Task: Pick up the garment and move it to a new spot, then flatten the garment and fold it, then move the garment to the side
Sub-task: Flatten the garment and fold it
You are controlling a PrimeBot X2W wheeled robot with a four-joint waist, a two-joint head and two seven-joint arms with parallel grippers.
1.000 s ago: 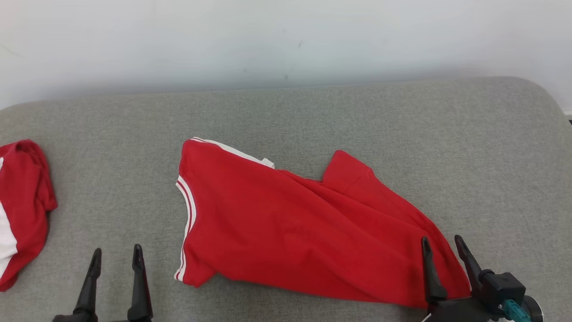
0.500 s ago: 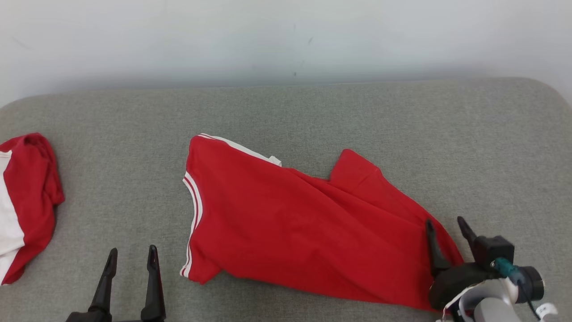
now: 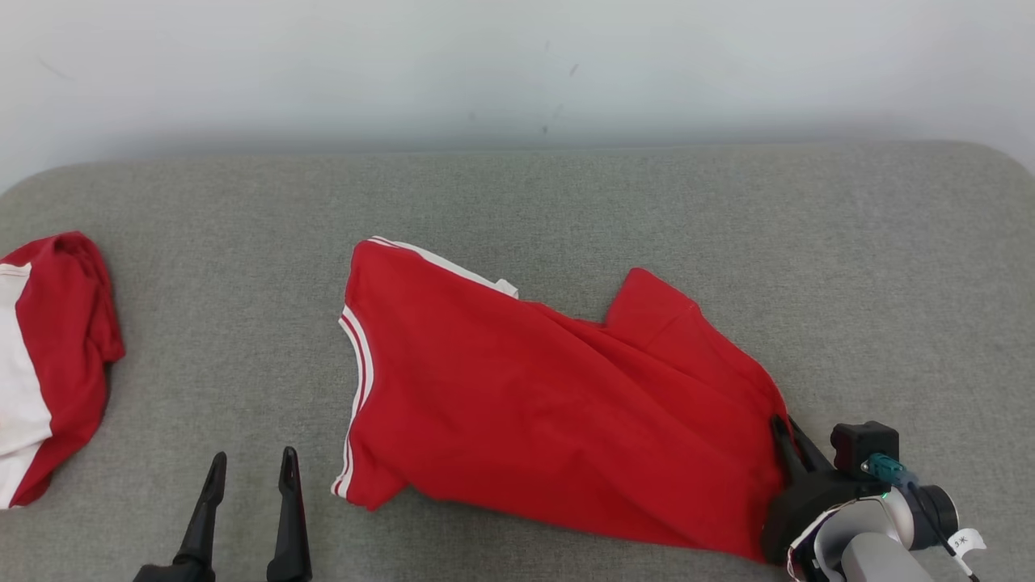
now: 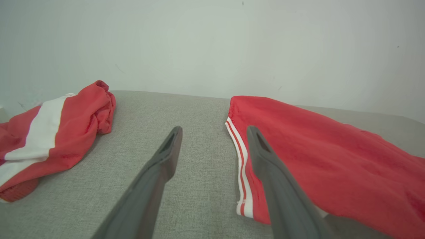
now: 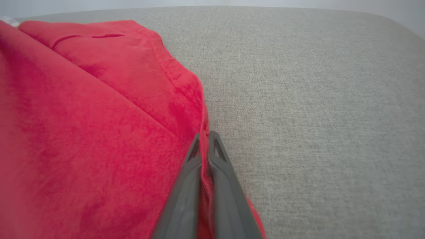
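The garment [image 3: 550, 404] is a red shirt with white stripes on its left hem, spread slantwise across the middle of the grey cushion. My right gripper [image 3: 786, 428] is shut on its right edge; the right wrist view shows the two fingers pressed together [image 5: 206, 142] with red cloth [image 5: 99, 132] pinched between them. My left gripper [image 3: 251, 467] hovers open at the lower left, short of the garment's striped corner [image 4: 244, 186]. In the left wrist view its fingers [image 4: 166, 156] stand wide apart with nothing between them.
A second red and white garment [image 3: 48, 356] lies bunched at the cushion's far left edge, seen too in the left wrist view [image 4: 56, 132]. Bare grey cushion [image 3: 889, 283] stretches to the right and behind. A pale wall [image 3: 517, 65] backs it.
My right gripper has closed from wide open onto the garment's right edge. The head camera has shifted, so the whole scene has slid a little rightward.
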